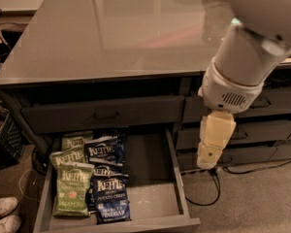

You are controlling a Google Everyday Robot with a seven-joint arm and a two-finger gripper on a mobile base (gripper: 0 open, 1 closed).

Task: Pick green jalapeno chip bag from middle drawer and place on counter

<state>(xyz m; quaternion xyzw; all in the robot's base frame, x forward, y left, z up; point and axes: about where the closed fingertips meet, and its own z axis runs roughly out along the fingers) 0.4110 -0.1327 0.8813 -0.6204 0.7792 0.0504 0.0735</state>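
The middle drawer stands pulled open at the bottom left of the dark cabinet. Its left half holds three light-green jalapeno chip bags, overlapping: the front one, one behind it and one at the back. Dark blue Kettle bags lie beside them toward the middle. The glossy grey counter spreads above. My gripper, cream-coloured, hangs from the white arm in front of the right-hand drawers, right of the open drawer and above its level, holding nothing I can see.
A closed drawer with a dark handle sits above the open one. Narrower closed drawers are on the right. Cables lie on the floor. A black crate and shoes are at the left.
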